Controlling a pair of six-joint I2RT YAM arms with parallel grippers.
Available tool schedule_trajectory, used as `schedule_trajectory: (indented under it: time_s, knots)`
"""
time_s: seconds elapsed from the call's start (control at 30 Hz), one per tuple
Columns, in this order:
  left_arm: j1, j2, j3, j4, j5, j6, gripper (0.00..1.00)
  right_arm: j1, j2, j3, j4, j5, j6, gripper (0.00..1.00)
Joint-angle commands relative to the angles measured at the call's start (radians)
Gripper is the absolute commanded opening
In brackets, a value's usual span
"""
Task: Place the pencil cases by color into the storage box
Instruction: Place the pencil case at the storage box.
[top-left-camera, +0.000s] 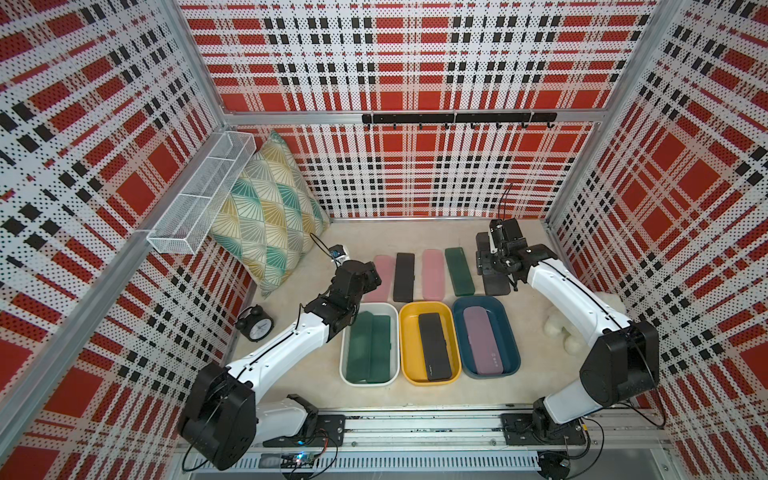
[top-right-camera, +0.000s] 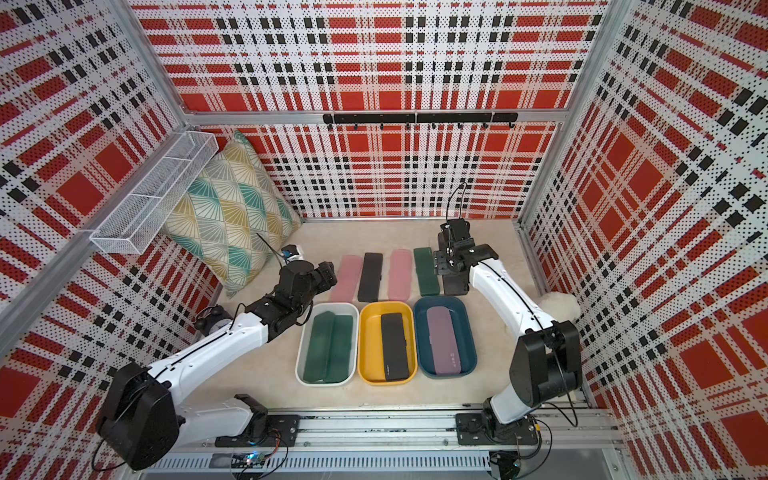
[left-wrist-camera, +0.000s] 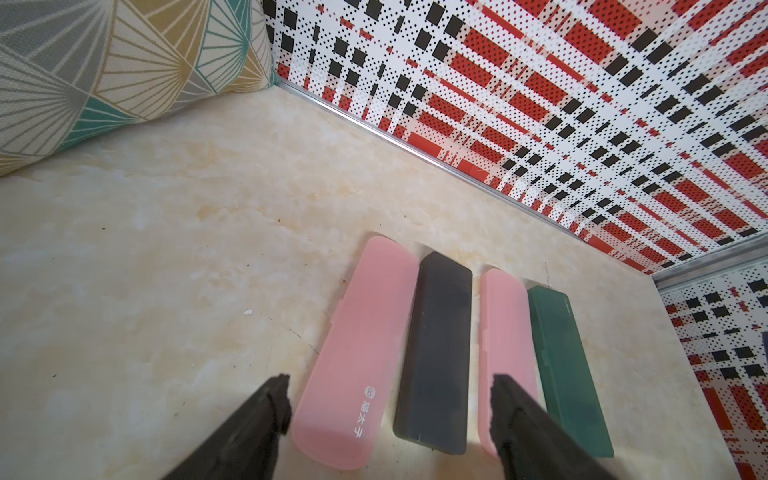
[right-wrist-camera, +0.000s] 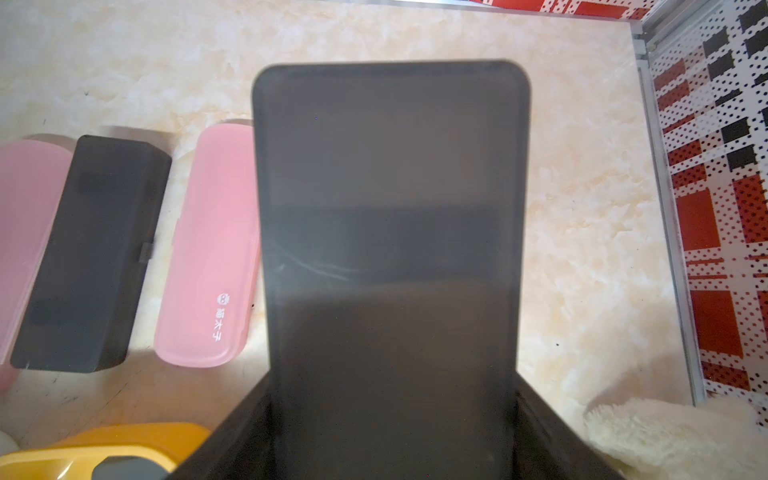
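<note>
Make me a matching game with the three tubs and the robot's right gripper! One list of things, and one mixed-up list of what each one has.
Things:
1. white tub
2. yellow tub
3. blue tub
4. right gripper

What it has:
A. one pink case inside
B. shut on the black case from the row
C. two green cases inside, side by side
D. one black case lying inside

Pairs: 1-C, 2-D, 3-A, 4-B
</note>
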Motion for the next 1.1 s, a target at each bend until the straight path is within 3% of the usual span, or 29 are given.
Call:
schedule_trajectory:
  time_s: [0.0, 0.6, 1.07]
  knots:
    - [0.014, 0.007, 0.027, 0.029, 0.023, 0.021, 0.80, 0.045, -0.064, -0.009, -0.026, 0.055, 0.056, 0.50]
    - [0.035, 0.028, 0.039, 0.039, 0.058, 0.040, 0.80, 0.451, -0.072, -0.041, -0.064, 0.154, 0.327, 0.49]
    - [0.047, 0.037, 0.044, 0.043, 0.076, 0.054, 0.80, 0.650, 0.018, -0.083, -0.028, 0.177, 0.519, 0.49]
